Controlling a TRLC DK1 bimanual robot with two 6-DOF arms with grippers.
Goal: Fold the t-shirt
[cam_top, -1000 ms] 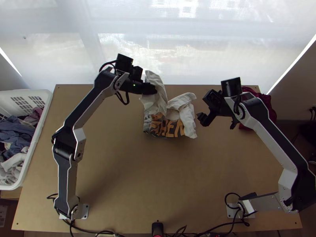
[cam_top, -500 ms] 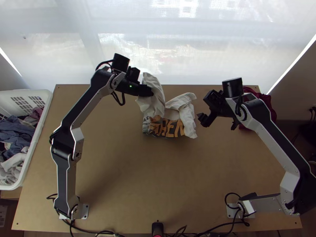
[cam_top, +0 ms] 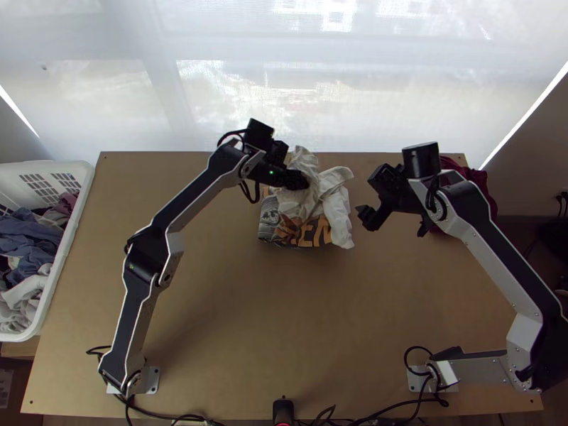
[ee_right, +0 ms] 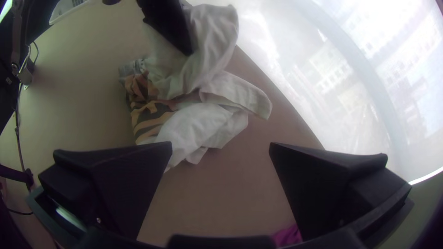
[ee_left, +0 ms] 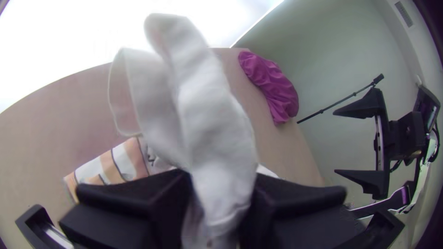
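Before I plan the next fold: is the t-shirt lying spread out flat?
No, it's bunched: the t-shirt lies crumpled, with part lifted in the left pincer.

Left gripper (cam_top: 301,180) tight, right gripper (cam_top: 395,223) wide.

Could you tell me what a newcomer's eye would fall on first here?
Probably the t-shirt, bunched toward the table's far edge, its white cloth held between the left gripper's fingers. Next, perhaps, the right gripper, open beside it, and the dark red cloth at the far right corner.

Basket (cam_top: 65,254) left of t-shirt (cam_top: 335,206), seemingly bundled cloth (ee_left: 272,87) right.
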